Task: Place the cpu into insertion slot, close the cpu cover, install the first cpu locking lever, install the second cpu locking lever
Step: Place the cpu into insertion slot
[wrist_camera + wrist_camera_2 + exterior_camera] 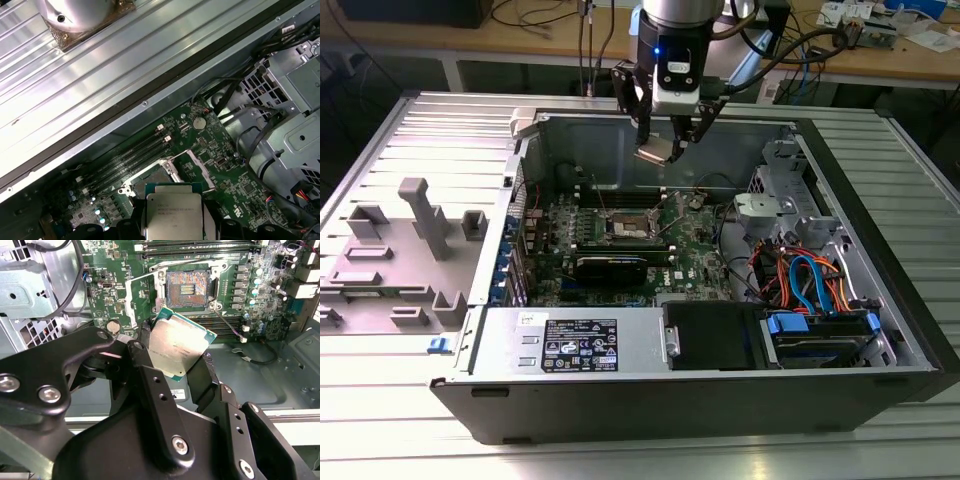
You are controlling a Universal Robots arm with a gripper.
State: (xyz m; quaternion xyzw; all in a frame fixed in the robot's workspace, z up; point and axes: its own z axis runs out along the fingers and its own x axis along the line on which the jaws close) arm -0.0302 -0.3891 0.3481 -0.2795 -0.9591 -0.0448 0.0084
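Note:
My gripper [665,148] hangs over the open computer case, shut on the cpu [654,153], a small square chip with a silvery top that it holds tilted. In the second wrist view the cpu [180,347] sits between two black fingers [145,357], a little above and short of the insertion slot [189,287]. That slot is a dark square socket on the green board, uncovered. The cpu cover [142,295] stands swung open at the socket's side. The first wrist view also shows the cpu [172,210], the insertion slot [152,177] and the open cpu cover [200,167].
A black graphics card [610,268] lies just in front of the socket, with long memory slots [610,200] behind it. The power supply [575,345] and a drive cage with blue and orange cables [810,290] fill the case's front. A grey fixture [415,235] stands at the exterior view's left.

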